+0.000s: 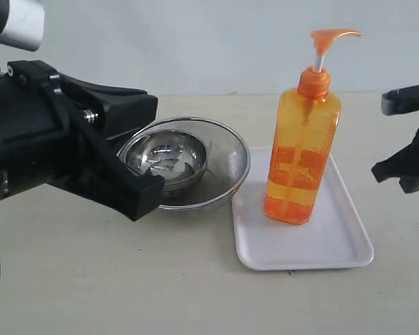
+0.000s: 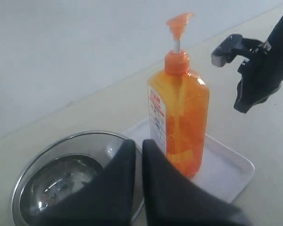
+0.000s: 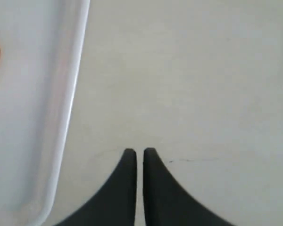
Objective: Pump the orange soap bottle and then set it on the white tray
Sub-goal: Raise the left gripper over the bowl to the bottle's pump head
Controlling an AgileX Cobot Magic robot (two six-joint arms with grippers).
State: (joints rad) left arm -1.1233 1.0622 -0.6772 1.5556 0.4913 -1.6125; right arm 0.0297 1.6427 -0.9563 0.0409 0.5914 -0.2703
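Orange soap bottle [image 1: 302, 157] stands upright on the white tray [image 1: 335, 237], with both grippers clear of it.
The left gripper [image 2: 137, 143] has its fingers pressed together on nothing, above the near rim of the large steel bowl [image 1: 232, 143], which holds a smaller steel bowl [image 1: 164, 160] and touches the tray's left edge. The right gripper [image 3: 139, 153] is likewise closed and empty, over the bare table [image 3: 203, 70] just right of the tray.

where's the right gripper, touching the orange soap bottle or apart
Apart. The exterior view shows a clear gap between the right gripper and the orange soap bottle.
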